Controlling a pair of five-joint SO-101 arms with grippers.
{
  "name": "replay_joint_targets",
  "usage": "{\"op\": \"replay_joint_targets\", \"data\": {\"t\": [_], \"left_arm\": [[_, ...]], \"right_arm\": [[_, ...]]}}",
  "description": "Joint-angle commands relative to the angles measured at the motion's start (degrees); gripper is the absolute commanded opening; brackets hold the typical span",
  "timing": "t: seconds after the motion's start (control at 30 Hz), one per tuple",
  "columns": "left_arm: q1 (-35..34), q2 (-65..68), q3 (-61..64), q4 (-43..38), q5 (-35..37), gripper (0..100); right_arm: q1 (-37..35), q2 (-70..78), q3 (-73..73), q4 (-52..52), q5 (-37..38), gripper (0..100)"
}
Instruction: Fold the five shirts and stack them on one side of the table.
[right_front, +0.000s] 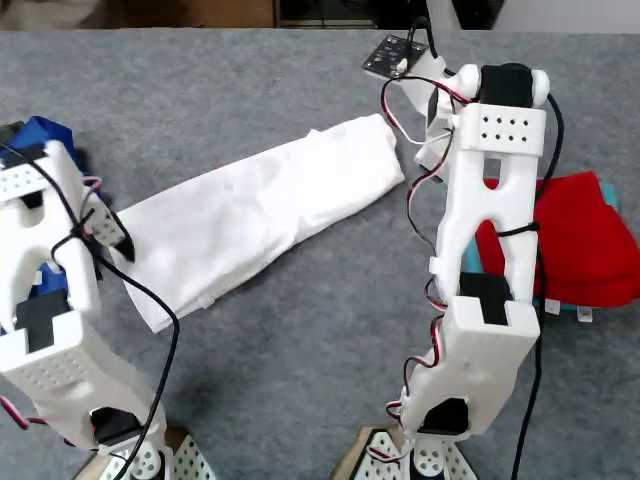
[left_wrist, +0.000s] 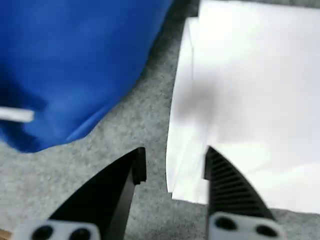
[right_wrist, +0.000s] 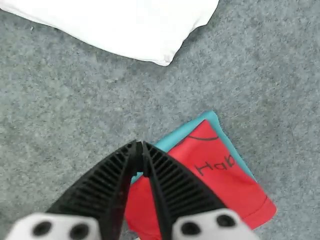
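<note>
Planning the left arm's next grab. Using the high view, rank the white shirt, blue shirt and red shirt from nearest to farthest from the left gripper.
1. White shirt: its near end lies right at the left gripper, and the rest runs toward the middle.
2. Blue shirt: close by on the far left.
3. Red shirt: far off on the right side.

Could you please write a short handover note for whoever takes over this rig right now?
Left gripper: open, at one end of the white shirt.
Right gripper: shut, empty, over bare table between the white and red shirts.
Done: red shirt lies folded on the teal shirt, right side.
Left: white shirt is a long strip in the middle; blue shirt lies at the left, unstacked.
</note>
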Motion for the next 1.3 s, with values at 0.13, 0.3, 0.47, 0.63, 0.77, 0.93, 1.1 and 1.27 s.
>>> {"op": "replay_joint_targets", "data": {"t": [0.13,0.3,0.47,0.63,0.77,0.93,1.1,1.27], "left_arm": [[-0.35,0.04,0.62,-3.08,0.18,27],[-0.44,7.60,3.60,-9.14,0.26,27],[-0.53,13.58,1.76,-9.76,0.26,21],[0.00,18.42,-1.32,-9.32,0.26,10],[0.35,20.00,-2.90,-9.23,0.26,1],[0.26,20.09,-3.08,-9.23,0.26,2],[0.00,20.00,-7.03,-4.75,0.26,2],[0.35,20.00,-23.47,9.05,0.18,2]], "right_arm": [[-0.13,-5.49,0.04,0.88,-0.70,0.5],[0.22,-5.49,0.04,0.88,-0.70,0.5],[0.13,-5.14,0.04,0.88,-0.70,0.5],[0.13,-5.14,0.04,0.88,-0.70,0.5],[0.04,-5.23,0.04,0.88,-0.79,0.5],[0.13,-5.14,0.04,-0.44,-3.34,0.5],[1.19,-5.05,0.04,-8.26,-10.73,0.5],[2.77,-3.12,8.75,-23.65,-25.58,0.5]]}}
